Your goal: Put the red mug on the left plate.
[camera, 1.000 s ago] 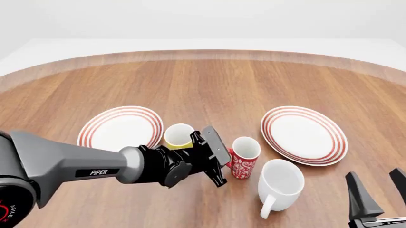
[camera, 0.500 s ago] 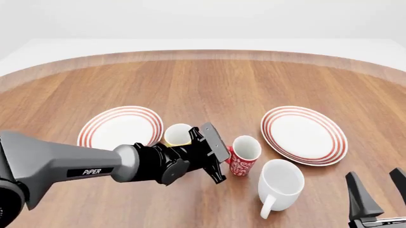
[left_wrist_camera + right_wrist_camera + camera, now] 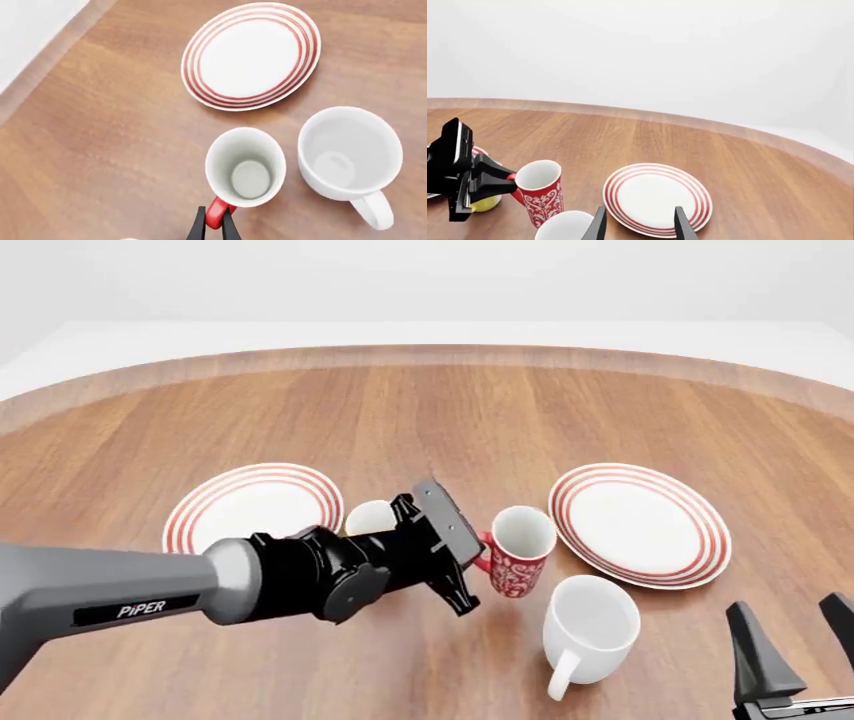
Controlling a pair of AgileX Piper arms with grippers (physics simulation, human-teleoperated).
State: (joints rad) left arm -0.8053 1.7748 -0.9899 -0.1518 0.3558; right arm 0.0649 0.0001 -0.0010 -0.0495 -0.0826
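Since 1.0 s ago the left gripper (image 3: pixel 470 560) has lifted slightly and swung toward 12 o'clock, its fingers (image 3: pixel 197 227) pinched narrow on the handle of the red mug (image 3: pixel 518 550); the mug now tilts, apparently just off the table (image 3: pixel 441 410), between the yellow mug (image 3: pixel 366 517) and the white mug (image 3: pixel 587 625). Grasp done, carry not. Left plate (image 3: pixel 240 505) sits bare at 9 o'clock of the mug, right plate (image 3: pixel 641 523) at 3. Right gripper (image 3: pixel 637 222) idles wide.
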